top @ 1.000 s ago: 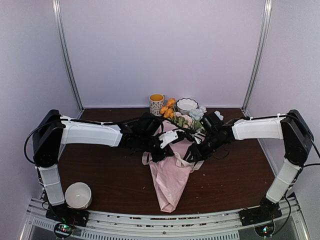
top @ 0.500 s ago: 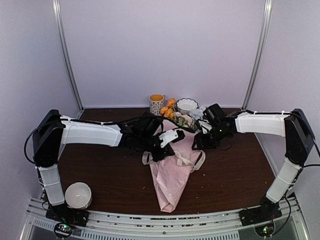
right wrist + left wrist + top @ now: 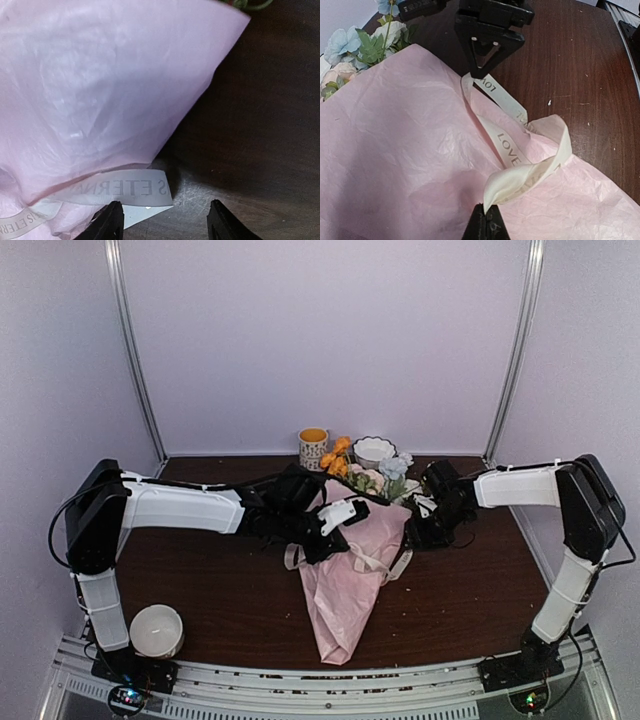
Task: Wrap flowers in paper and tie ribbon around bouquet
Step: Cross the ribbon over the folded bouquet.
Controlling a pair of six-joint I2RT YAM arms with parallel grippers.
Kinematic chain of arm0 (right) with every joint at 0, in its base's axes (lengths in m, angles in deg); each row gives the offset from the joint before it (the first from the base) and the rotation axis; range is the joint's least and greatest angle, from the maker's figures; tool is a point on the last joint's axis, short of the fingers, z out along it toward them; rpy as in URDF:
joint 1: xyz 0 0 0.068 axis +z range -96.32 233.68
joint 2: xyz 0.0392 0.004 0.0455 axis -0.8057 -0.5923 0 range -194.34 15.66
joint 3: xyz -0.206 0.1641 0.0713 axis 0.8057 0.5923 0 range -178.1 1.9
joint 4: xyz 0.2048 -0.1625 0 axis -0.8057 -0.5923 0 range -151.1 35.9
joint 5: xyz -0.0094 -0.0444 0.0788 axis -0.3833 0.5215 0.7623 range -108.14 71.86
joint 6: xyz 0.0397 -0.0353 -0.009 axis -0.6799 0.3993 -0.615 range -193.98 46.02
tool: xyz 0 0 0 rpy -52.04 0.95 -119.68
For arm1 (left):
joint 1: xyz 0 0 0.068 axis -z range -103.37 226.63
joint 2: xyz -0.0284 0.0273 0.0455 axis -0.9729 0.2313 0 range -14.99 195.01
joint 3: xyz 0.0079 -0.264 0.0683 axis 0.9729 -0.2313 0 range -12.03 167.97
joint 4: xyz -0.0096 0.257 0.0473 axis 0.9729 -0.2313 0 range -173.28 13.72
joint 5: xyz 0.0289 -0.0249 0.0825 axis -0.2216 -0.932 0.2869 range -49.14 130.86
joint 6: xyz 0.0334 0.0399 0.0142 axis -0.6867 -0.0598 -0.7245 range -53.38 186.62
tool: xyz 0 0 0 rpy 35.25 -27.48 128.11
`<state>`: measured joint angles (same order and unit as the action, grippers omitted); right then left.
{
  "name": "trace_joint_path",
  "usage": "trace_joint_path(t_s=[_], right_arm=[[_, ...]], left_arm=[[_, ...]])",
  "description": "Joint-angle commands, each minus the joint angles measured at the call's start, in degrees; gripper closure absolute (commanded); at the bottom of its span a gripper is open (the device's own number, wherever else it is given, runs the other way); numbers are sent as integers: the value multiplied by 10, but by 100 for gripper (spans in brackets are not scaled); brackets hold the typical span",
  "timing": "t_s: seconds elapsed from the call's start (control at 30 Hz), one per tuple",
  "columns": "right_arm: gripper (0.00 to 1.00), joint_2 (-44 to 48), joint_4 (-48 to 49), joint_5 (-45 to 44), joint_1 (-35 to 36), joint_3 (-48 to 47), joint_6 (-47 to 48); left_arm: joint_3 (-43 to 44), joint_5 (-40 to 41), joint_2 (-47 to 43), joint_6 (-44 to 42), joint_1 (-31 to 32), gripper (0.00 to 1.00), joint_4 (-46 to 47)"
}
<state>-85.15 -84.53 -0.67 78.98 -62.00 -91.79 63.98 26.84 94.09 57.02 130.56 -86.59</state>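
The bouquet (image 3: 345, 585) lies mid-table, a cone of pink paper (image 3: 395, 150) tapering toward the near edge. The flowers (image 3: 365, 475) stick out of its far end. The cream ribbon (image 3: 512, 152), printed with letters, loops over the paper. My left gripper (image 3: 487, 220) is shut on a fold of the ribbon, just above the paper. My right gripper (image 3: 165, 222) stands open low over the table at the paper's right edge. A folded loop of the ribbon lies by its left finger, not held. In the top view the left gripper (image 3: 322, 542) is over the cone and the right gripper (image 3: 418, 530) beside it.
A yellow patterned mug (image 3: 313, 448) and a white scalloped bowl (image 3: 374, 450) stand at the back behind the flowers. A white round bowl (image 3: 156, 630) sits at the near left. Brown table (image 3: 220, 580) on both sides of the cone.
My right gripper has opened, let go of the ribbon and drawn back to the right off the bouquet. The left gripper has kept its hold and place.
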Motion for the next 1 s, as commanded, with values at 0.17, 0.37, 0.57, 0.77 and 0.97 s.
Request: trace_joint_path(t_s=[0.17,0.37,0.57,0.77,0.97], right_arm=[[58,-31,57,70,2,17,15],[100,-22,57,87,3,25,20],[100,30,24,88,13,33,33],[100,73,-9,208,81,0,85],[100,21,9,195,109,-64,81]], left_arm=[[-5,-10,-2,7,-6,100,25],[-6,-11,0,8,-6,100,25],[-6,-18,0,14,-8,100,30],[-6,-23,-2,17,-9,100,35],[-15,-36,-13,23,-9,100,44]])
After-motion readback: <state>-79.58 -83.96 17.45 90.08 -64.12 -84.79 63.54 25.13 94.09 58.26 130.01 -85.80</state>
